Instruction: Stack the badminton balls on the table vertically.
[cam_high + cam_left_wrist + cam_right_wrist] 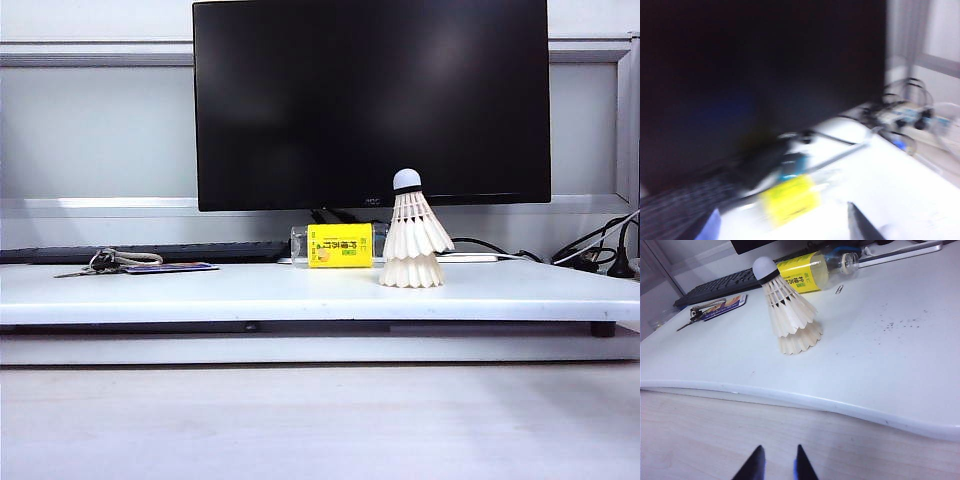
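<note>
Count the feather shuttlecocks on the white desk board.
2: one cream-white feather shuttlecock stands on the white desk board; the other shuttlecock is nested upright over it.

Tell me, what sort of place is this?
Probably an office desk: a black monitor, a keyboard, and keys sit on the white table beside the stacked badminton balls.

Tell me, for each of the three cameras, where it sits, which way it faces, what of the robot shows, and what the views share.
Exterior view: low in front of the table, facing level at the monitor and the stacked badminton balls; no robot part shows.
Left wrist view: blurred, near the table, facing the monitor and yellow-labelled bottle; both dark fingers of the left tool show.
Right wrist view: in front of the table edge, looking down at the stack; the right tool shows, fingers slightly apart, holding nothing.
Shared: all three show the yellow-labelled bottle.
</note>
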